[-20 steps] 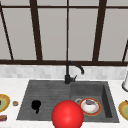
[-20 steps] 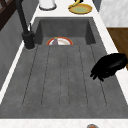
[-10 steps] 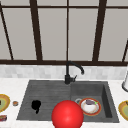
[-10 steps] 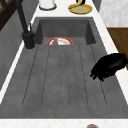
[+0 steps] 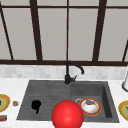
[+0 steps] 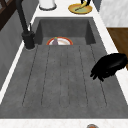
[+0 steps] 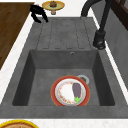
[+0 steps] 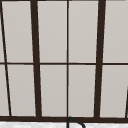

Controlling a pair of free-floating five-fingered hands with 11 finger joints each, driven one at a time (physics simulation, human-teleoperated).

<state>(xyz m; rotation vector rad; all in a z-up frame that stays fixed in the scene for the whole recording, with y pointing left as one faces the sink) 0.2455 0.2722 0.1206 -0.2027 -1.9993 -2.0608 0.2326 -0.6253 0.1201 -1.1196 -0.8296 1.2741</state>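
Note:
My left hand [image 5: 36, 105] hovers over the front part of the grey drainboard [image 5: 47, 92], left of the basin. The left side view has this hand [image 6: 108, 66] at the drainboard's right edge, and the right side view has the hand [image 7: 37, 12] at the far left corner. Its fingers hang down loosely curved and hold nothing. A large red ball [image 5: 67, 115] shows at the sink's front edge. In the basin lies a red-rimmed plate [image 5: 90, 106] [image 6: 60, 41] [image 7: 70, 91] with a white bowl and a dark eggplant on it.
A black faucet [image 5: 68, 72] [image 6: 25, 27] [image 7: 100, 32] stands behind the sink. Yellow plates sit on the counter at left [image 5: 2, 102] [image 7: 53, 4] and right [image 5: 123, 108] [image 6: 80, 8]. A white container [image 5: 125, 83] [image 6: 47, 3] stands at the back right.

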